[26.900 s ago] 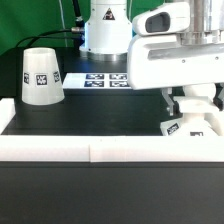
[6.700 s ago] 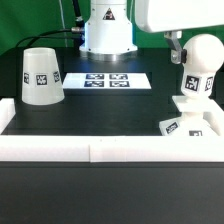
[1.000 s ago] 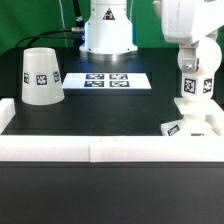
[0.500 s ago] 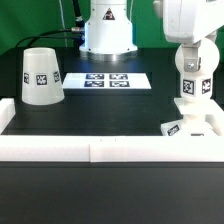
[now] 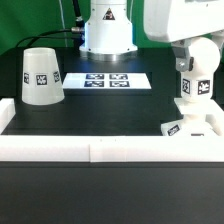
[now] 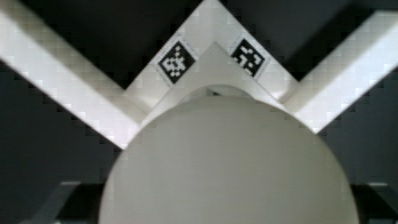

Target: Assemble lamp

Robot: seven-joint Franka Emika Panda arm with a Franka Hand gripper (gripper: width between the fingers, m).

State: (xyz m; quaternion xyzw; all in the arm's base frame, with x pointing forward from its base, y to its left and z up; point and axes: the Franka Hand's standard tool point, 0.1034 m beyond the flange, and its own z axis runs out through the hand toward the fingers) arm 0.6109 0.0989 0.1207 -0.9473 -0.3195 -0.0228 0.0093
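White plastic bulb [image 5: 199,72] stands upright on the base [image 5: 196,124], neck down at the base's middle. The gripper [image 5: 187,56] hangs directly above the base, reaching down around the bulb's upper part. Whether its fingers press on the bulb or stand just off it I cannot tell. In the exterior view the arm's body and the bulb hide all but one of them, at the bulb's left side. The wrist view is filled by the bulb's dome [image 6: 222,160], with a tagged corner of the base [image 6: 178,62], two white rails and the dark table beyond it. The shade [image 5: 40,75] sits mouth-down well away from the base, toward the exterior view's left, with the marker board [image 5: 110,80] between the two. The base itself lies just behind the front rail [image 5: 100,150].

The main risk, as I judge it, is in the joint between bulb and base:
- **Poor seating:** if the neck is not fully home or has gone in crooked, the bulb may lean or topple once let go.
- **Base slipping:** the base looks braced by nothing but the two rails it sits between, so any turning of the bulb could spin or slide it instead of tightening the joint.
- **Uneven lift-off:** if one finger drags as the gripper rises, it could pull the bulb askew or tip the light base.
- **Knock-on for the shade:** a leaning bulb would leave the shade sitting crooked or unable to drop over it.
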